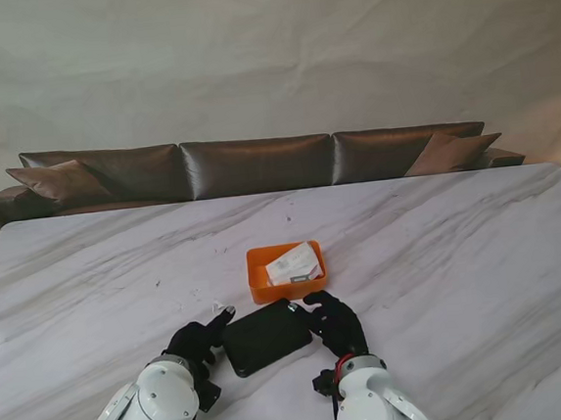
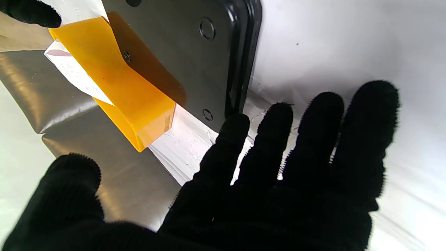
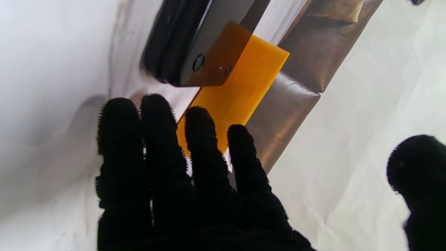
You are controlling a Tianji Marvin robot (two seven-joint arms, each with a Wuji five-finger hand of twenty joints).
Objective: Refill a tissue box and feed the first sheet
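Both of my hands wear black knitted gloves. The left hand [image 1: 200, 341] and the right hand [image 1: 336, 324] look the same from the stand camera: five dark fingers each, matte, with no markings I can read. In the left wrist view the fabric on the fingers [image 2: 366, 139] shows a fuzzy, bristly nap along every edge, and the right wrist view shows the same fuzz on its fingers [image 3: 156, 146]. Behind each glove sits a glossy white rounded forearm shell [image 1: 165, 402]. The right arm's shell [image 1: 376, 408] meets its glove at a thin red ring [image 1: 345, 361], with small black fittings at the wrist.
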